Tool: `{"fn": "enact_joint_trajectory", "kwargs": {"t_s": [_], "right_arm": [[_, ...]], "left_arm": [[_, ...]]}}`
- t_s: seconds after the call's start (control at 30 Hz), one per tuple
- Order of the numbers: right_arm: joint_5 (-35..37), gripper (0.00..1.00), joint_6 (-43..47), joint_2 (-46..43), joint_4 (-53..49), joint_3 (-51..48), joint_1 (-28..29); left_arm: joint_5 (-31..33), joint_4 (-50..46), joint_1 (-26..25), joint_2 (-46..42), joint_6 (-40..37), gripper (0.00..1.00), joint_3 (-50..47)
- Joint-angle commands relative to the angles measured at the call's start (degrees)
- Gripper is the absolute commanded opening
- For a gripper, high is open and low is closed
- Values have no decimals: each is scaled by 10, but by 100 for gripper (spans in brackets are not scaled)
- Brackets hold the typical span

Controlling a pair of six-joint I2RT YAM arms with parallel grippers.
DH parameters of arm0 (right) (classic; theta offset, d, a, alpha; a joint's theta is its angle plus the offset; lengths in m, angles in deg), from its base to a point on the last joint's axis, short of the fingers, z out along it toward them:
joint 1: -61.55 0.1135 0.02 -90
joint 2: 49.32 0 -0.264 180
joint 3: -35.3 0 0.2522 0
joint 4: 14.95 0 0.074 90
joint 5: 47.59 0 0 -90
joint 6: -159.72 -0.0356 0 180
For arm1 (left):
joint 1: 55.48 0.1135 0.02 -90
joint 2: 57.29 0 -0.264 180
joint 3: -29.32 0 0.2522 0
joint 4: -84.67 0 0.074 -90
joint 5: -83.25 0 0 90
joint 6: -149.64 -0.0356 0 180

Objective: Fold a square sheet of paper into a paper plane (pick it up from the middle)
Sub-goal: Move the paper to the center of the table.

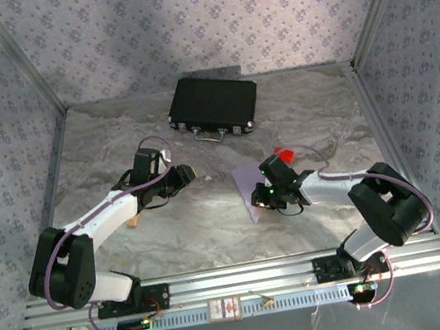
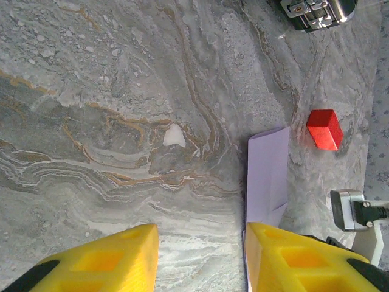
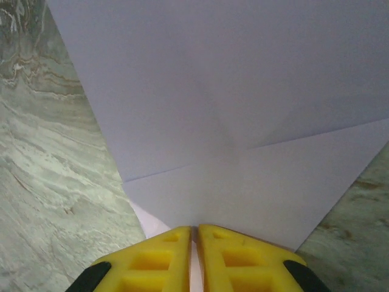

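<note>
One sheet (image 1: 248,184), right of centre, long axis near to far, red block (image 2: 324,129) just off its far right corner, pinched at the near end by the closed right gripper (image 3: 194,231), the nearer arm; half-open, empty left gripper (image 2: 199,231) close on its left.

Top cam: fixed, high behind the near edge, looks down and forward over the whole table (image 1: 213,225). Left wrist cam: low, faces across the marble to the sheet of paper (image 2: 267,176), red block (image 2: 324,129) and black case (image 2: 316,12) (top cam has all three). Right wrist cam: very close on the same sheet.
</note>
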State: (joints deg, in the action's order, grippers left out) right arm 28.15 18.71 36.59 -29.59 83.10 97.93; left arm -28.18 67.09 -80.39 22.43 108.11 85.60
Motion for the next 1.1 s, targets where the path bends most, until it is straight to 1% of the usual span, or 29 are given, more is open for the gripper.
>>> {"fn": "enact_joint_trajectory", "kwargs": {"t_s": [0.0,0.03,0.13,0.2,0.27,0.33,0.43,0.53,0.63,0.7,0.77,0.9,0.97,1.07], "right_arm": [[29,14,-121,38,16,-10,25],[35,13,-148,44,45,-14,34],[86,13,-283,68,101,-21,79],[124,13,-371,86,159,-25,115],[149,13,-419,101,164,-7,140],[157,13,-422,107,170,18,156],[165,15,-394,97,158,37,161],[160,16,-337,65,145,36,149],[156,16,-269,21,95,46,129],[158,16,-217,-9,38,62,115],[165,17,-182,-31,4,68,99],[126,16,-145,-50,9,48,47],[102,16,-131,-50,14,38,22],[72,17,-108,-45,14,33,2]], "left_arm": [[-4,15,-4,1,7,42,-7],[-5,15,-4,1,8,42,-6],[-7,28,-4,0,13,41,-11],[-5,37,-3,-5,18,41,-16],[-4,34,-4,-6,15,41,-16],[-6,32,-4,-6,14,41,-15],[-14,33,-4,-1,13,40,-15],[-26,38,-6,6,13,39,-13],[-47,40,-13,27,2,36,-1],[-62,31,-24,51,-10,31,21],[-72,24,-40,75,-21,27,44],[-82,22,-71,128,-30,22,88],[-84,23,-81,149,-32,22,105],[-97,22,-85,183,-35,21,128]]}}
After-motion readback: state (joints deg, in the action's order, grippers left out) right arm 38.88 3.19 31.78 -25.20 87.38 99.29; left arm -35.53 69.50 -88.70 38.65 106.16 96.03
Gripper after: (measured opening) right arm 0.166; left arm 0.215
